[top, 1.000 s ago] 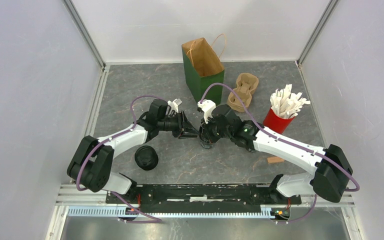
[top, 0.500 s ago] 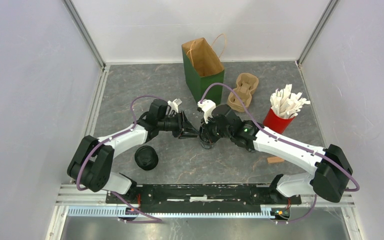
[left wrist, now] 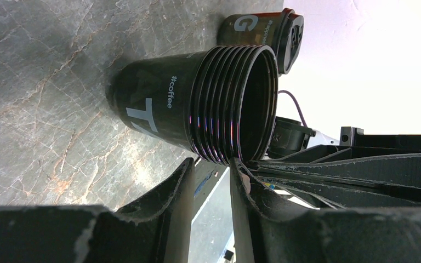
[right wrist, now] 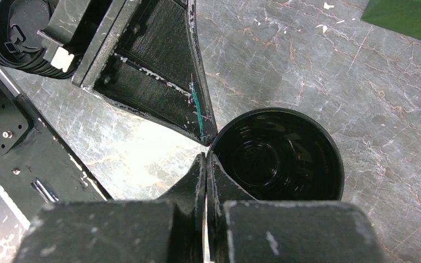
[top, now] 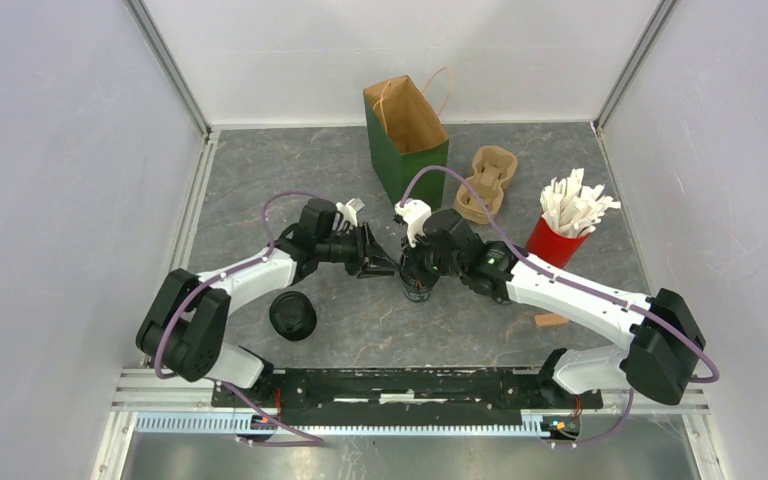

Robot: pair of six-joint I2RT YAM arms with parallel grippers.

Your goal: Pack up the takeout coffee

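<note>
Right claw [right wrist: 205,156] is pinched closed, tips at the left rim of the open black cup [right wrist: 278,159] mid-table; whether the wall is nipped cannot be told. Left claw [left wrist: 211,164] is set narrow, nothing between, one tip touching that rim. Cup is likely being steadied or un-nested: rim should be gripped lightly, wall not crushed. That cup is seen empty. Lidded cup [top: 292,316] sits near-left. Nothing is seen in the far green bag [top: 407,140] or pulp carrier [top: 487,183]; red cup [top: 557,240] is filled with white packets [top: 577,205].
</note>
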